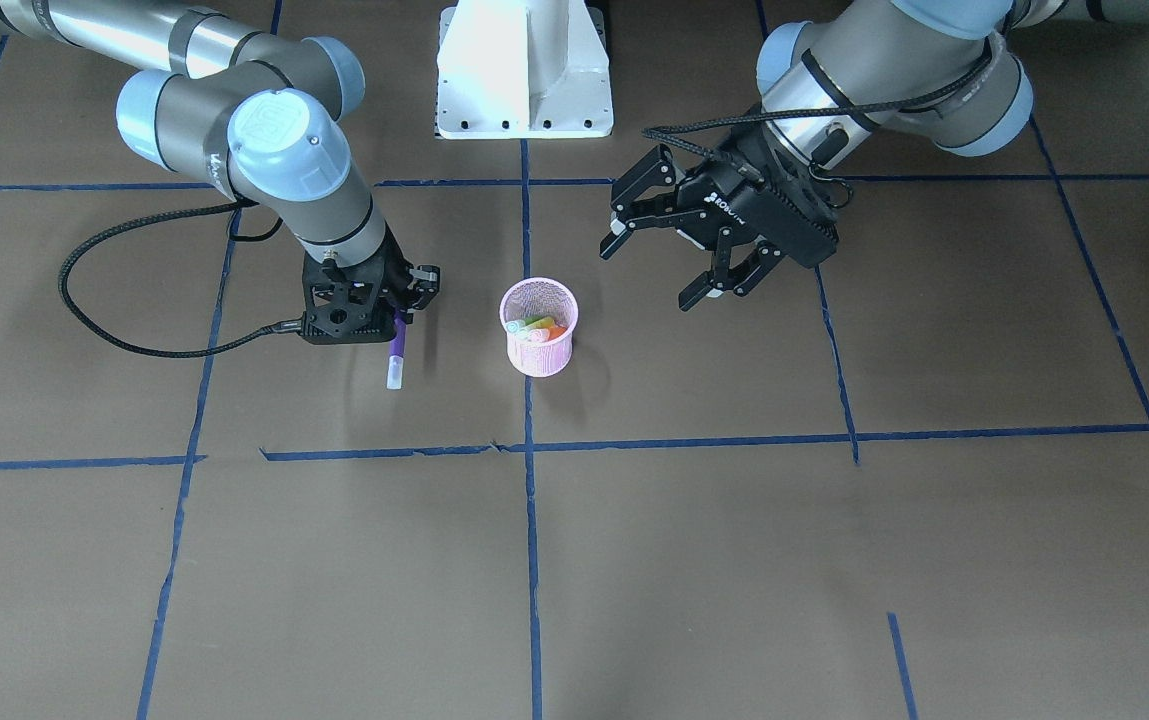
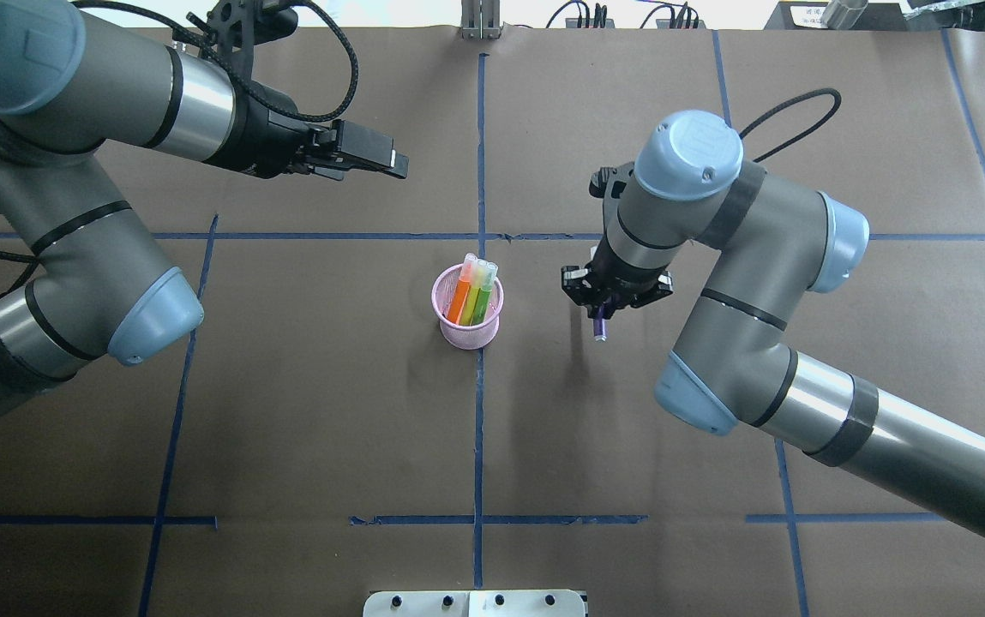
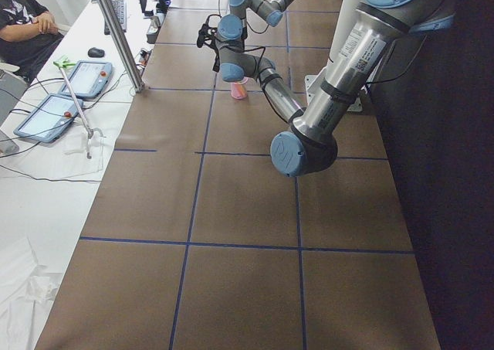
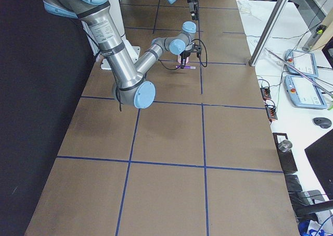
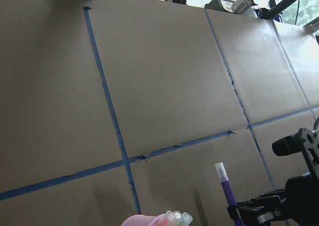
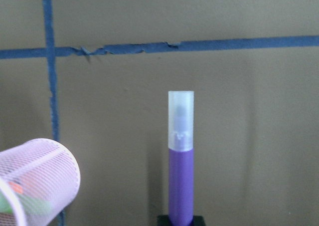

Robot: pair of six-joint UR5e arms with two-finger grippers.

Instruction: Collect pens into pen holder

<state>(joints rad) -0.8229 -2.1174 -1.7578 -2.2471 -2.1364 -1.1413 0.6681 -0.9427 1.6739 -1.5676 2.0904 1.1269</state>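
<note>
The pink mesh cup (image 2: 468, 332) stands on the counter (image 2: 329, 428) holding orange, green and yellow pens (image 2: 475, 287), beside the cup on the robot's right the right end effector (image 1: 399, 318) is clamped on a purple pen (image 1: 396, 352), cap forward, and beyond the cup the left end effector (image 1: 655, 268) hangs with its jaws apart.

Left black two-finger gripper (image 1: 654, 268): raised, tilted, jaws spread wide, nothing held. Right black two-finger gripper (image 1: 397, 315): pointing downward, clamped on slim purple pen with pale translucent cap (image 1: 395, 358).

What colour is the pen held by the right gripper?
Purple pen, pale cap; right wrist view shows it best.
</note>
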